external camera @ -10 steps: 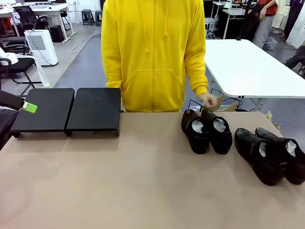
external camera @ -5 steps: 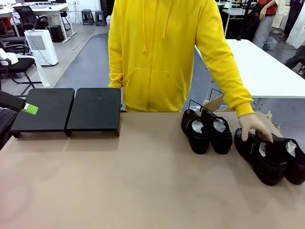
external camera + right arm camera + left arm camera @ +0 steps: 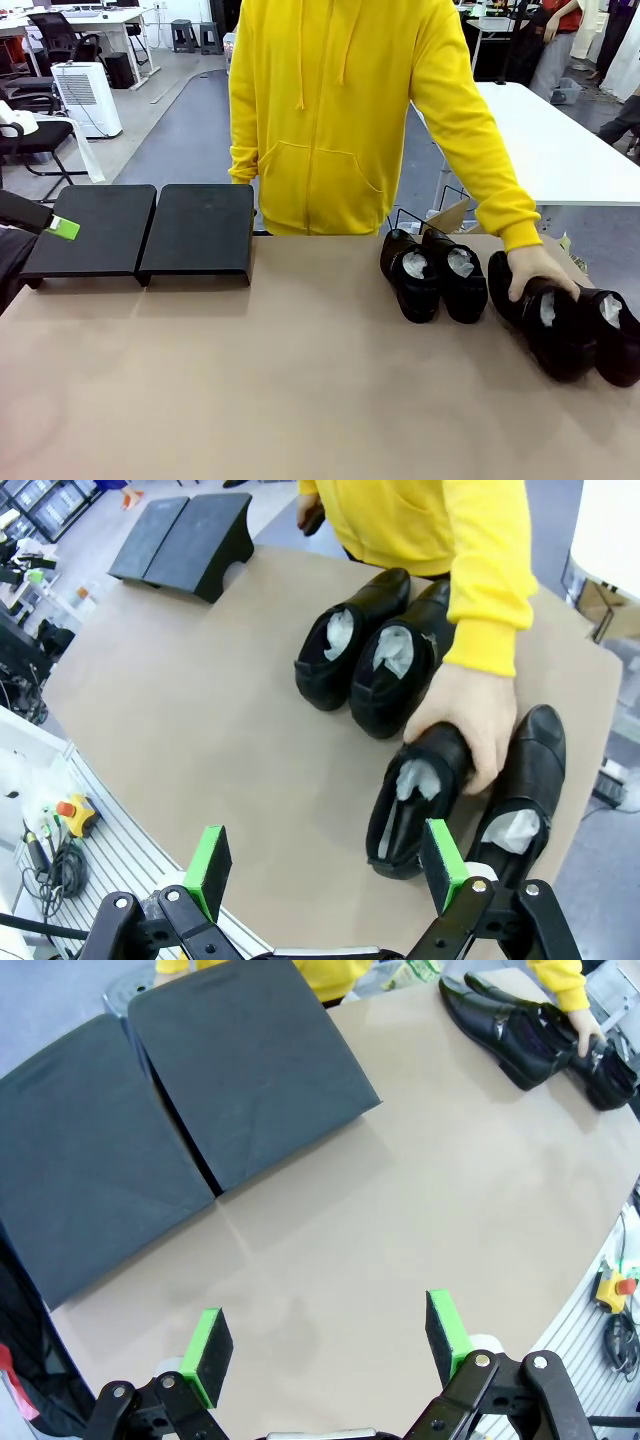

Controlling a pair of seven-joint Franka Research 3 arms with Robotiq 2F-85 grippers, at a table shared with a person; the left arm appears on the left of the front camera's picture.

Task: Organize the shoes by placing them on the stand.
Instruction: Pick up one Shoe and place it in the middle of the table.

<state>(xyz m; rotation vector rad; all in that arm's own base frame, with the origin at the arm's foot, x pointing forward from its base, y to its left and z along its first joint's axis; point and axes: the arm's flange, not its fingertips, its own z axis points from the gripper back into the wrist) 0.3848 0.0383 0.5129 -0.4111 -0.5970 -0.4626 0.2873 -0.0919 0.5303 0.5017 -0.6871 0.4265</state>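
Though upright, shoe (image 3: 560, 345) under person's hand (image 3: 538, 272)

Person's hand (image 3: 470, 725) over one black shoe (image 3: 412, 800), wide-spread pincer (image 3: 326, 862) nearby

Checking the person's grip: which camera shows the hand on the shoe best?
The right wrist view: it looks down on the hand wrapped over a shoe, large and clear. The front view shows the hand from the side, partly covering that shoe. The left wrist view has it small, near the top right corner.
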